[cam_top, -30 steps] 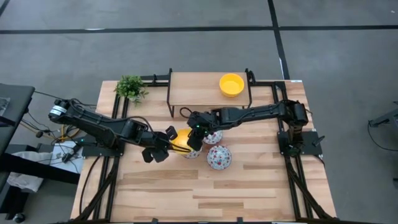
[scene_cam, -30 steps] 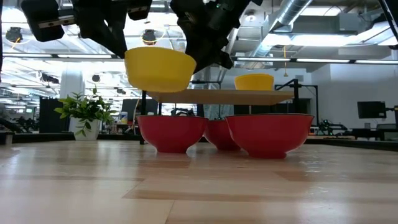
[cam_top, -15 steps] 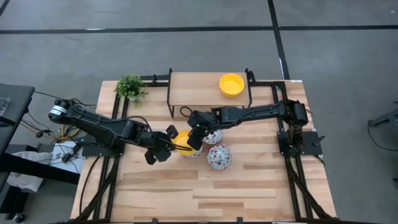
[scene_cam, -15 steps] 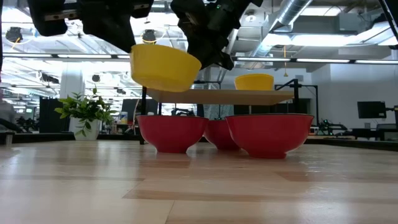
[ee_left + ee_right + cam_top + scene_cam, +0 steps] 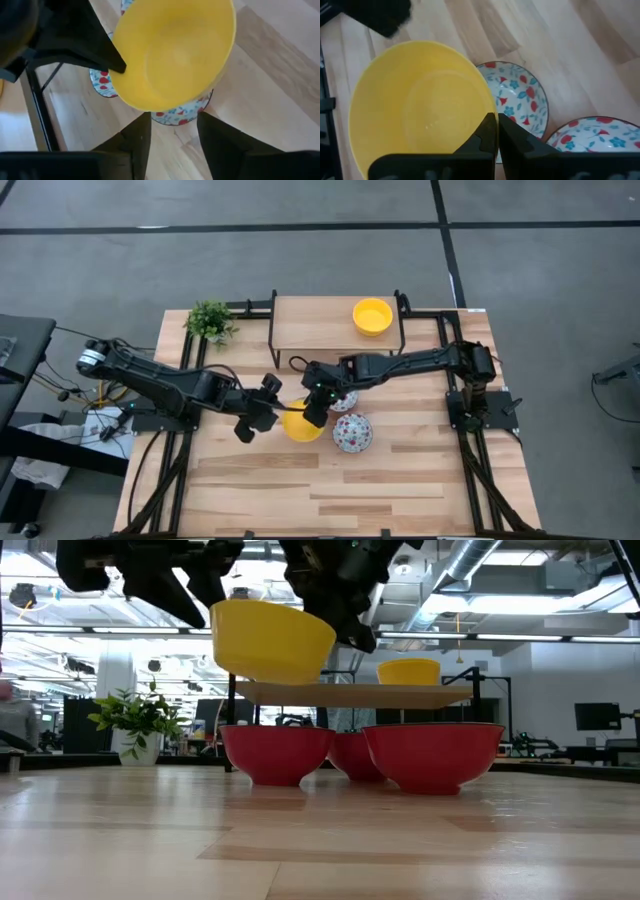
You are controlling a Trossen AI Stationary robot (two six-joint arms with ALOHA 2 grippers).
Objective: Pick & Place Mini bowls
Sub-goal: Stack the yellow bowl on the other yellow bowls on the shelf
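Wooden tabletop (image 5: pixel 400 490) carries the whole scene, with a small green plant (image 5: pixel 209 320) at its far left corner and a raised wooden shelf (image 5: pixel 320 320) along the back edge; going from left to right, the left gripper (image 5: pixel 260 404) sits just beside the lifted yellow bowl (image 5: pixel 300 423) with its fingers spread apart and nothing between them, so it looks to have no hold on the bowl; the right gripper (image 5: pixel 313 412) comes in from the other side with its fingers pinched shut on that bowl's rim, holding it in the air above one patterned bowl (image 5: pixel 520 102); two more patterned bowls rest on the table just to the right, one nearer the shelf (image 5: pixel 343 399) and one nearer the front (image 5: pixel 352 432); farthest right, a second yellow bowl (image 5: pixel 372 316) already stands on the shelf. Judging from this, one bowl appears placed, one is in transit in the right gripper, and the three patterned bowls on the table remain to be moved.
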